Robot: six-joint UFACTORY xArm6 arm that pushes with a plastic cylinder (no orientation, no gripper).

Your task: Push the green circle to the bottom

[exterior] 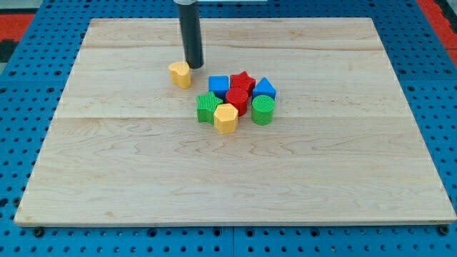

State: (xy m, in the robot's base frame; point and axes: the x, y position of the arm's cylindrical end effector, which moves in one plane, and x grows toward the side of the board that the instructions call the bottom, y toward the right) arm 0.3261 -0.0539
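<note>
No jaws are fitted, so no spread or pinch state applies: contact is made only by my tip (193, 66), the lower end of a straight dark rod, matte and cylindrical.

My tip is seen set down on the wooden board (107, 178) toward the top edge, left of centre, just right of a lone yellow block (180, 73) (rounded, heart-shaped); touching or a hair apart cannot be told.

The green circle (263, 110) is found near the board's middle, at the right end of a tight cluster. It lies toward the bottom-right from my tip, well apart. It is a short ribbed cylinder, axis upright, so no long axis matters for the push.

Cluster around it:
- blue block (264, 88), peaked top, just above the circle
- red block (237, 100), rounded, touching its left side
- red star (243, 79), further up
- blue cube (218, 85), upper left
- green block (208, 107), ribbed, star-shaped, at left
- yellow hexagon-like block (226, 118), at the cluster's lower edge

Judgement: the path from the circle to the bottom edge is open, but the needed contact side, its top face, is crowded by the blue and red blocks. An approach from the upper left between them is likely required; neighbours dragged along is the risk.

Blocks appear to be matte plastic; the board is pale planked wood on a blue pegboard.
</note>
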